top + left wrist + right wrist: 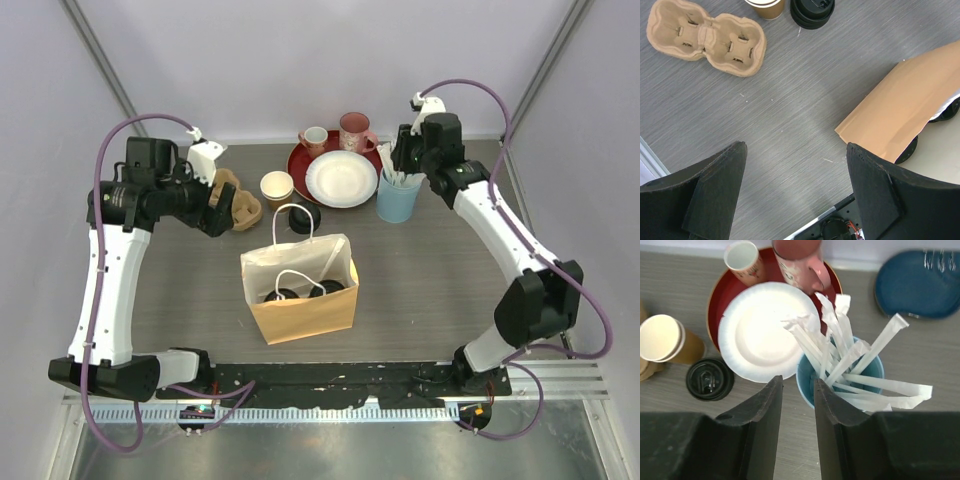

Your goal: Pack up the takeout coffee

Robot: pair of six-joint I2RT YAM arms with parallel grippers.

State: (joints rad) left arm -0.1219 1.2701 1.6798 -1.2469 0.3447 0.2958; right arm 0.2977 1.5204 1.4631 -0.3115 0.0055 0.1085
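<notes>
A brown paper bag (300, 300) stands open mid-table, and two takeout coffee cups with black lids (283, 293) (331, 287) sit inside it. Behind the bag stands an open tan cup (277, 187) (665, 340) (767, 6) without a lid, with a loose black lid (305, 218) (710, 379) (812, 10) lying beside it. My left gripper (218, 222) (796, 150) hovers wide open over bare table, left of the bag (910, 110). My right gripper (400, 165) (797, 382) hangs at the near left rim of the light-blue straw cup (810, 375), jaws narrowly parted and empty.
A moulded pulp cup carrier (236, 200) (705, 37) lies at back left. A red plate (300, 160) (720, 295) carries a white paper plate (765, 335) and two mugs (742, 260) (800, 260). Wrapped straws (880, 345) fan out of the blue cup (398, 200). A dark blue dish (920, 285) lies behind it.
</notes>
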